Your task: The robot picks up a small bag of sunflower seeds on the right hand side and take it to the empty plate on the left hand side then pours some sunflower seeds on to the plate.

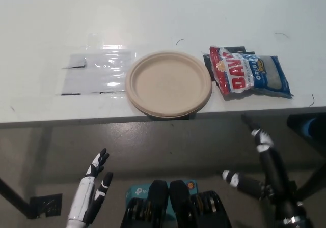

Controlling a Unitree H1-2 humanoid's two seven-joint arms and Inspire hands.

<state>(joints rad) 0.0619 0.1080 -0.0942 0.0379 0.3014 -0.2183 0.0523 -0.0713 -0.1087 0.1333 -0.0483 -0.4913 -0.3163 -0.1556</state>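
Here is the white table (163,14), stretching across the upper part of the head view, with its front edge running just below the middle. On it, near that front edge, sits the tan plate (168,83), round and bare, its near rim reaching right to the table's edge. Just to the right of the plate lies the bag of sunflower seeds (248,72), flat on the table, red and white at its left end, blue at its right, apart from the plate by a narrow gap. A dark patch shows under the bag's left end. To the left of the plate, a sheet of clear plastic (97,74) lies taped flat on the tabletop, catching the light.

Down below the table edge, both hands hang over the floor, well short of anything on the table. The white left hand (92,191) shows at the lower left, fingers extended and spread a little, pointing up toward the table, holding nothing. The black right hand (254,162) comes in from the lower right, fingers apart with pale tips showing, one reaching up toward the table edge below the bag and another pointing left; it too is empty. The bag lies untouched, the plate holds no seeds, and neither hand is in contact with the table.
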